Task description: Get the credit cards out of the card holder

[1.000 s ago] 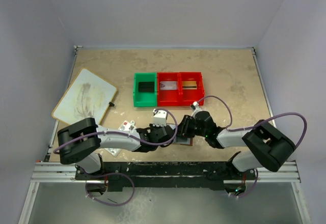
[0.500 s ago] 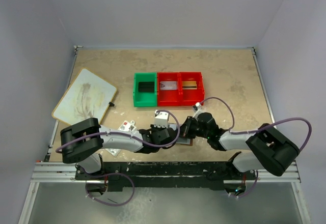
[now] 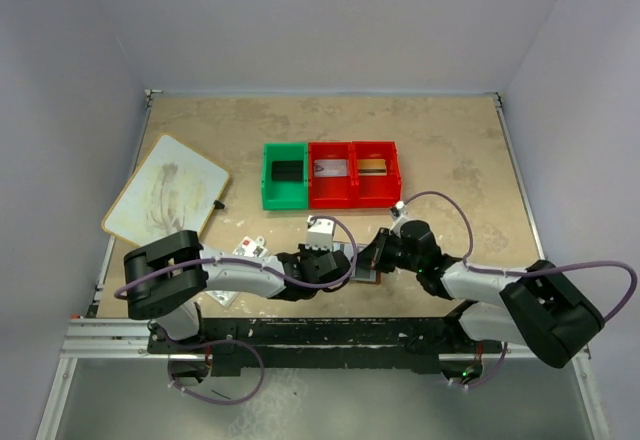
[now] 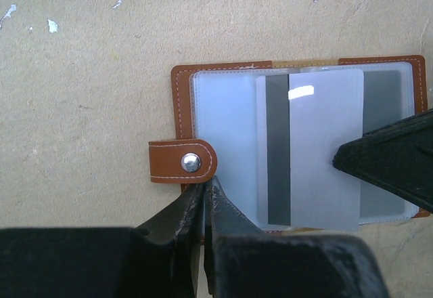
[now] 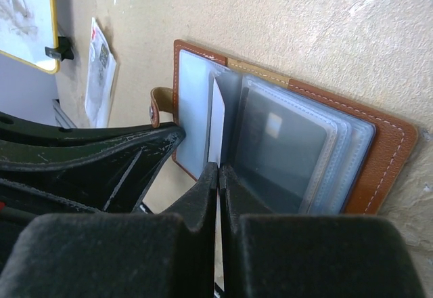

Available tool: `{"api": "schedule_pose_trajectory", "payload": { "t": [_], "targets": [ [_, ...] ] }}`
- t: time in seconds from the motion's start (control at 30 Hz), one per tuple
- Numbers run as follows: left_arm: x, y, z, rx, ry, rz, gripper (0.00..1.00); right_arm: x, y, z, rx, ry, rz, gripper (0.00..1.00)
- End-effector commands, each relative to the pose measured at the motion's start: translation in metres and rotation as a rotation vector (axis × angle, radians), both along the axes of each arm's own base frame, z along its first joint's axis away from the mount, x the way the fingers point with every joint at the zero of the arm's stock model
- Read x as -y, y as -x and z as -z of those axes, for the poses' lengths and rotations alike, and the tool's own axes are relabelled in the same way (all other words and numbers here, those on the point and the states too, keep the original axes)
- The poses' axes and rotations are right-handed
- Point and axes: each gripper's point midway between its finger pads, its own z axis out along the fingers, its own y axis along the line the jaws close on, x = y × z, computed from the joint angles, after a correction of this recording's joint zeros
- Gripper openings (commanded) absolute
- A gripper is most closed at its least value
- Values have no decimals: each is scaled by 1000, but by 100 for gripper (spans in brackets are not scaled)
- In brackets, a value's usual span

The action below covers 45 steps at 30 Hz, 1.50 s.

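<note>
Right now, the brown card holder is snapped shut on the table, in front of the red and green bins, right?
Not quite. The card holder lies open, not snapped shut: the left wrist view shows its clear pockets and its stud strap undone. It is on the table, in front of the red and green bins.

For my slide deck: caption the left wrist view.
Left jaws pinch the open card holder beside its stud; right jaws grip a grey striped card.

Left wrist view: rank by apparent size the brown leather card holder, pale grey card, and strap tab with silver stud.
1. brown leather card holder
2. pale grey card
3. brown strap tab with silver stud
All at similar depth.
</note>
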Motion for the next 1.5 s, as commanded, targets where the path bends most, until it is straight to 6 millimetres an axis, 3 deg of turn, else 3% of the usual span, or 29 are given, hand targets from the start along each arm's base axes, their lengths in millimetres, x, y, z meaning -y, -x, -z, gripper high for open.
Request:
{"api": "schedule_pose_trajectory", "payload": {
  "t": [0.0, 0.1, 0.27, 0.4, 0.5, 0.7, 1.1, 1.3, 1.47],
  "targets": [
    [-5, 20, 18, -103, -37, 39, 2, 4, 4, 7, 1, 22, -21, 0],
    [4, 10, -12, -39, 8, 42, 6, 4, 3, 11, -5, 30, -15, 0],
    [25, -10, -70, 59, 127, 51, 22, 3, 0, 13, 5, 58, -37, 0],
    [51, -13, -86, 63, 206, 119, 19, 5, -5, 13, 15, 87, -25, 0],
    [63, -13, -74, 39, 196, 137, 15, 12, -6, 15, 18, 127, -10, 0],
    [58, -10, -33, -31, 115, 104, 0, 10, -5, 8, 44, 105, -17, 2],
    [17, -8, 2, -41, 14, 0, 0, 8, -4, 3, 61, 69, -16, 5],
    [15, -1, 16, -74, 11, 14, 0, 2, -4, -5, 69, 24, -25, 12],
    [16, -1, 14, -72, 21, 14, 0, -2, -4, -9, 62, -34, -6, 18]
  ]
}}
